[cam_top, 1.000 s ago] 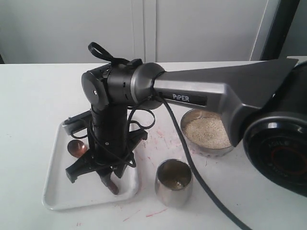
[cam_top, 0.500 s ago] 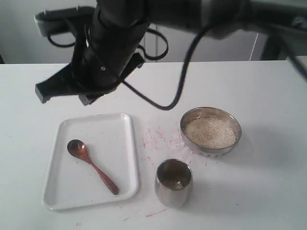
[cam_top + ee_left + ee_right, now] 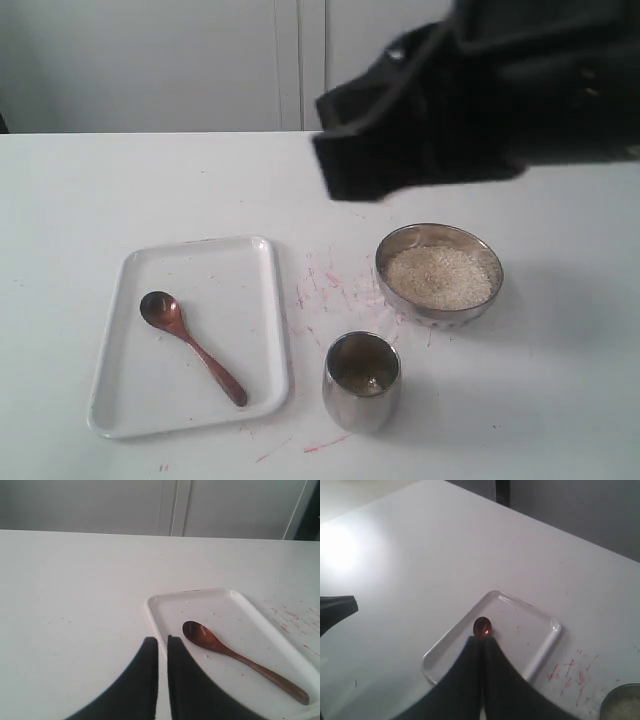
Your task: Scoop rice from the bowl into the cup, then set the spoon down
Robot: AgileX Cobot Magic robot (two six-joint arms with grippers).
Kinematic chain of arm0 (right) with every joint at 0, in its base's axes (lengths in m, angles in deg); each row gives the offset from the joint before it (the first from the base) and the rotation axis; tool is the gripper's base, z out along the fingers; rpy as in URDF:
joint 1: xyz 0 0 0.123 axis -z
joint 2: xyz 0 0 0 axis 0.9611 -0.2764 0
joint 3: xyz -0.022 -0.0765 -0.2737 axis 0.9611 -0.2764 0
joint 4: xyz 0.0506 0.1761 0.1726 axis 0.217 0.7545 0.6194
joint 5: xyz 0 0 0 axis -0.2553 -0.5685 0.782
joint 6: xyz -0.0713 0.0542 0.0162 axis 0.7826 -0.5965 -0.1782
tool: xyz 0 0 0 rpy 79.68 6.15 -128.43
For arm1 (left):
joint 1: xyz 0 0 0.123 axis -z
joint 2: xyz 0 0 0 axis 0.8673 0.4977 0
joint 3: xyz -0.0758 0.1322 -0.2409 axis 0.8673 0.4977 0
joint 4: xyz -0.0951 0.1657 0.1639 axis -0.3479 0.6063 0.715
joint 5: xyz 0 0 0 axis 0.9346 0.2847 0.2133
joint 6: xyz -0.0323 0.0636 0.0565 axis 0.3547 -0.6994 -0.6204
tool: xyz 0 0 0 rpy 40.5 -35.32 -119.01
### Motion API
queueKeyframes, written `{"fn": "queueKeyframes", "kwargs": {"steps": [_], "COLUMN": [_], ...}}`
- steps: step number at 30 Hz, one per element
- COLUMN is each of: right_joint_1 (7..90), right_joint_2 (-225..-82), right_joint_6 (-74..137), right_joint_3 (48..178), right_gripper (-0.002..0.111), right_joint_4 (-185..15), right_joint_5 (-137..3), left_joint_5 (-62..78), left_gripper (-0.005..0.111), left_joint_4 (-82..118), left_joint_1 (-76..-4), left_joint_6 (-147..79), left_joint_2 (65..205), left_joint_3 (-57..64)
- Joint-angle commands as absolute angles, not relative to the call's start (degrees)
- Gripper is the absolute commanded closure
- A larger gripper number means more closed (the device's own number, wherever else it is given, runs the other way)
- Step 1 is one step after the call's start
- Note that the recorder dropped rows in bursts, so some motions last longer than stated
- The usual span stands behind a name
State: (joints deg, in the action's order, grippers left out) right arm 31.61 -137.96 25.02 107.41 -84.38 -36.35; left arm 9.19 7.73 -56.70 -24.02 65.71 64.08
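Observation:
The reddish-brown spoon lies loose in the white tray, its round end toward the back left. The steel bowl holds pale rice at the right. In front of it stands the steel cup. My right gripper is shut and empty, high above the tray, with the spoon's round end showing just past its tips. My left gripper hangs in the air off to the left of the tray, fingers all but together, holding nothing.
The right arm fills the upper right of the exterior view as a dark blur above the bowl. Red marks stain the table between tray and bowl. A dark tip shows at the edge of the right wrist view.
The right arm has risen off the tray and swung up to the right. The spoon stays lying in the tray where the gripper stood over it.

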Motion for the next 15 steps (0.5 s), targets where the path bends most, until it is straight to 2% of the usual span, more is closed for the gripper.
{"fn": "queueKeyframes", "kwargs": {"steps": [1, 8, 15], "right_joint_1": [31.75, 31.75, 31.75], "right_joint_2": [-127.44, -112.80, -98.97], "right_joint_6": [24.72, 23.41, 17.22], "right_joint_3": [97.97, 84.29, 69.52], "right_gripper": [0.108, 0.108, 0.108], "right_joint_4": [-84.55, -84.44, -84.36], "right_joint_5": [-43.10, -48.39, -61.59], "left_joint_5": [8.98, 8.98, 8.98], "left_gripper": [0.092, 0.092, 0.092], "left_joint_4": [7.19, 7.19, 7.19], "left_joint_1": [-56.56, -56.56, -56.56], "left_joint_6": [-23.91, -23.91, -23.91], "left_joint_2": [65.47, 65.47, 65.47], "left_joint_3": [63.89, 63.89, 63.89]}}
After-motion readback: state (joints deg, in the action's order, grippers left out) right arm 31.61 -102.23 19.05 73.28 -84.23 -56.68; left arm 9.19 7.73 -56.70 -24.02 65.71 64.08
